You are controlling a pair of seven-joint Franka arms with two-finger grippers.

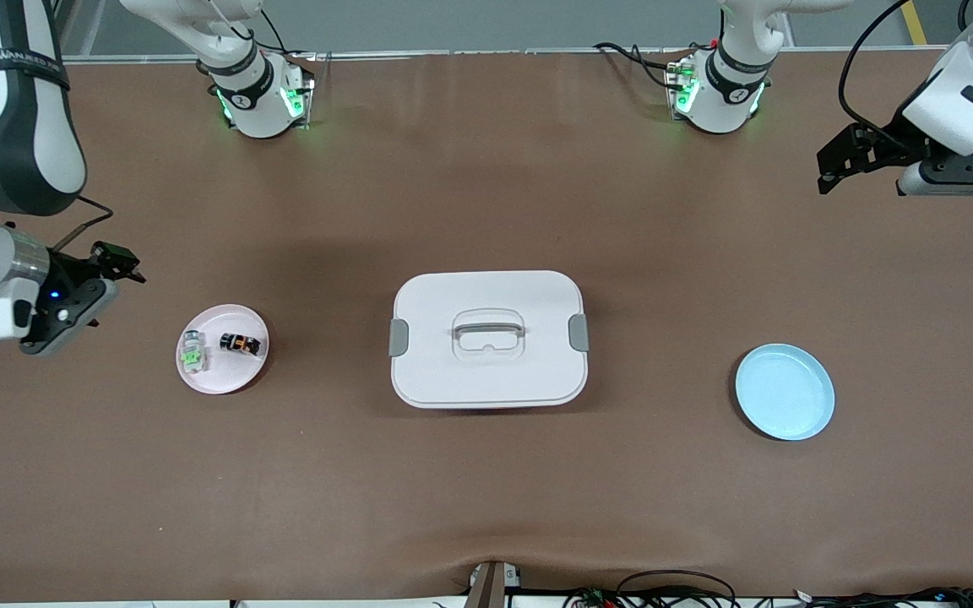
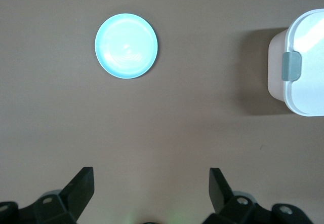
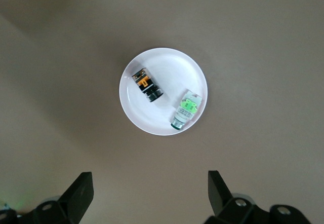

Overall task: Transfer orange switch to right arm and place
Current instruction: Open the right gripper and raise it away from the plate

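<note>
The orange switch [image 1: 240, 344] is found lying on its side in a small pink plate [image 1: 252, 371] toward the right arm's end of the table. A clear-and-green small block [image 1: 192, 353] is seen in the same plate, just beside the switch but apart from it (the right wrist view shows a bare strip of plate between the two). Neither piece is touched by any gripper.

The right gripper [image 1: 115, 260] is held in the air over bare table near the pink plate, at the right arm's end; its jaws are spread wide and nothing is carried between them. In the right wrist view its two black fingers [image 3: 81, 191] are seen far apart, with the plate and both small pieces framed between them.

The left gripper [image 1: 843, 165] is held up over the table at the left arm's end, waiting; its jaws are likewise wide and empty.

A white lidded box [image 1: 487, 338] with grey side clasps and a recessed handle is set at the middle of the table. A light blue plate [image 1: 785, 391] is placed between the box and the left arm's end, a little nearer to the front camera than the box, with nothing in it.
</note>
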